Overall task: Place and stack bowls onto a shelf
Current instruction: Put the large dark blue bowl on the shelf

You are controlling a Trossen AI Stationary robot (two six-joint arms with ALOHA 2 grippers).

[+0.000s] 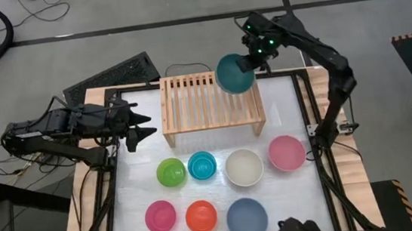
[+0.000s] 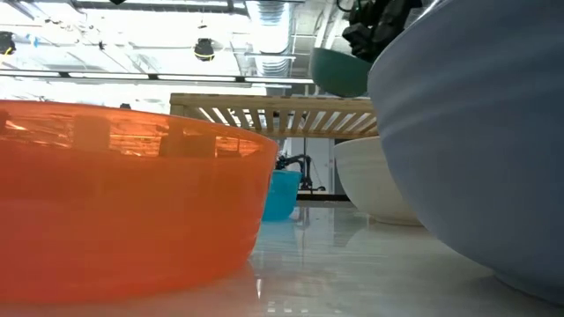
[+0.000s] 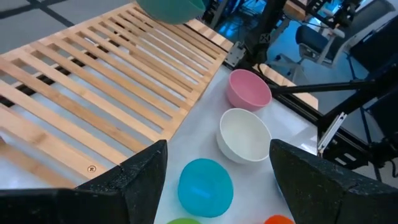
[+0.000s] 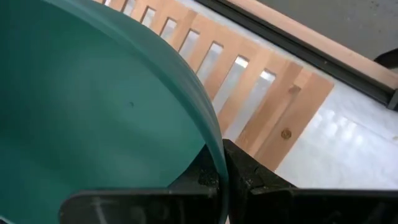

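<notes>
- Progress: the shelf [image 1: 210, 100] carries no bowl resting on its slats in any view. Judged from that, the task is at its 1st placement, with all 8 bowls left to set down.
- 7 bowls sit on the white table [image 1: 290, 198] in front of the shelf, in 2 rows. Nearer the shelf: green bowl [image 1: 171, 172], cyan bowl [image 1: 202, 164], cream bowl [image 1: 243, 167], light pink bowl [image 1: 286, 153]. Farther from it: magenta bowl [image 1: 160, 216], orange bowl [image 1: 200, 216], slate blue bowl [image 1: 246, 218].
- The 8th, the teal green bowl [image 1: 234, 72], is in the air over the shelf's back right corner; the low view shows it clear above the slat top, not touching.
- Right gripper [image 4: 225, 177]: fingers nearly together, pinching the teal green bowl's rim, 1 finger on each side of the thin wall. Nothing else is touched.
- Left gripper [image 1: 145, 127]: parked off the shelf's left end, high above the table. Fingers spread wide, holding nothing; its wrist view looks between them at the cyan and cream bowls.
- Likely step in hand: lowering the teal green bowl onto the slats near the right end.
- Left to do: release it, then fetch the other 7 and stack where room runs out.
</notes>
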